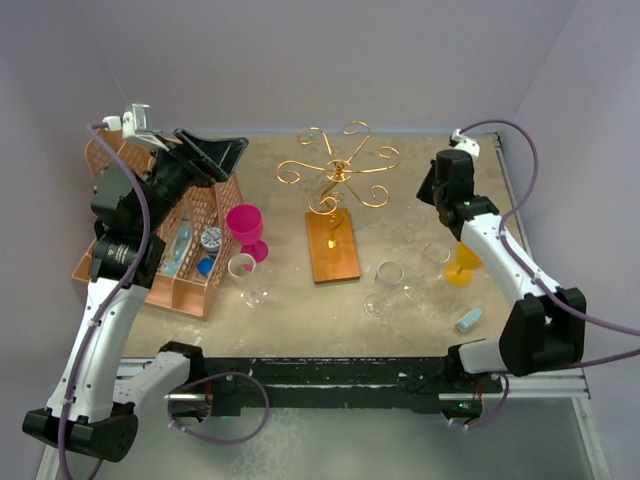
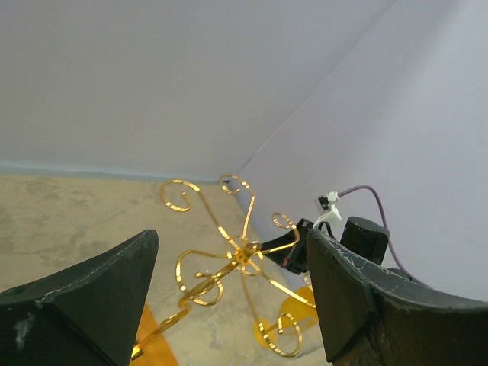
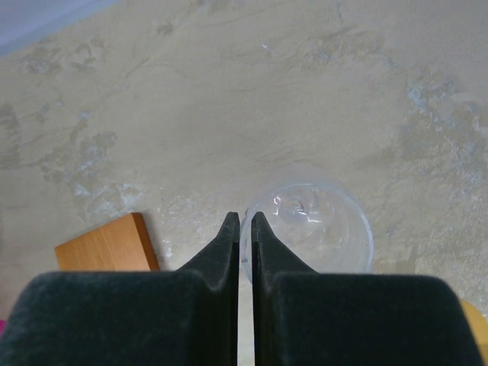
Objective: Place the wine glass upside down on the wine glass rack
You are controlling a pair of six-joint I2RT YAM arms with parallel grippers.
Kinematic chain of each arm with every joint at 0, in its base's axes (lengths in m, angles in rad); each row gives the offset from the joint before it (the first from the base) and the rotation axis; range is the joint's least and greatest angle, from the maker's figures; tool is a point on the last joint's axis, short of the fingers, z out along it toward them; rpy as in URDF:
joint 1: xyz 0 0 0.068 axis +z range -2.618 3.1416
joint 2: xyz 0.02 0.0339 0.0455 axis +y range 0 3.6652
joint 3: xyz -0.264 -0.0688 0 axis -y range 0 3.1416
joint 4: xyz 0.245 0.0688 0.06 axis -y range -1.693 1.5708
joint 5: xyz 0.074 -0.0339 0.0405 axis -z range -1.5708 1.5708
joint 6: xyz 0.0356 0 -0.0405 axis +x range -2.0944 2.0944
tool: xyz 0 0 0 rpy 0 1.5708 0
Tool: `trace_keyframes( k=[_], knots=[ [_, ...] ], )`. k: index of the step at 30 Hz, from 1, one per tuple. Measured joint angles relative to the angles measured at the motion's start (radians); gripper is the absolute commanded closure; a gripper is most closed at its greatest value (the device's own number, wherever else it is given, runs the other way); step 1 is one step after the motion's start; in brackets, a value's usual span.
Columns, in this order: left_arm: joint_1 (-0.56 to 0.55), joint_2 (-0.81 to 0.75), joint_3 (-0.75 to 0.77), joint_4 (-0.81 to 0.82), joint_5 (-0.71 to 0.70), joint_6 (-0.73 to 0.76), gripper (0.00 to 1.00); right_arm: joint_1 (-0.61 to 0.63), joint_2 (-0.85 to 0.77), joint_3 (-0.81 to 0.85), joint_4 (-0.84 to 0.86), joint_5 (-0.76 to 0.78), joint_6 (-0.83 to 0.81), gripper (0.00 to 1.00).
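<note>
The clear wine glass [image 3: 328, 229] stands upright on the mottled beige desk [image 3: 229, 114], just right of the wine glass rack [image 1: 338, 172]. The rack's gold wire arms curl in spirals from a central post over a rectangular reddish wooden base. The right pincer [image 3: 245, 221] is closed to a thin slit at the glass's round rim; the rim is gripped between its black fingers. The left pincer [image 2: 232, 248] gapes wide, raised over a peach lattice organiser [image 1: 200, 210]. A pink glass [image 1: 245, 222], a yellow glass [image 1: 461, 268] and other clear glasses [image 1: 388, 272] stand around.
</note>
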Motion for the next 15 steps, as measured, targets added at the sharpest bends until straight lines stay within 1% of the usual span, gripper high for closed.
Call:
trace_keyframes(
  k=[4,8,11,15],
  knots=[
    [-0.001,0.037,0.007,0.136,0.041,-0.119,0.27,0.0,-0.135,0.0,0.0,0.006,0.022,1.0],
    [-0.023,0.092,0.01,0.278,0.051,-0.249,0.28,0.0,-0.306,0.027,0.064,0.022,0.056,1.0],
    [-0.073,0.151,0.024,0.359,0.043,-0.335,0.28,0.0,-0.388,0.056,0.145,0.021,0.089,1.0],
    [-0.2,0.249,0.09,0.406,-0.003,-0.392,0.28,0.0,-0.468,0.071,0.284,-0.014,0.155,1.0]
  ],
)
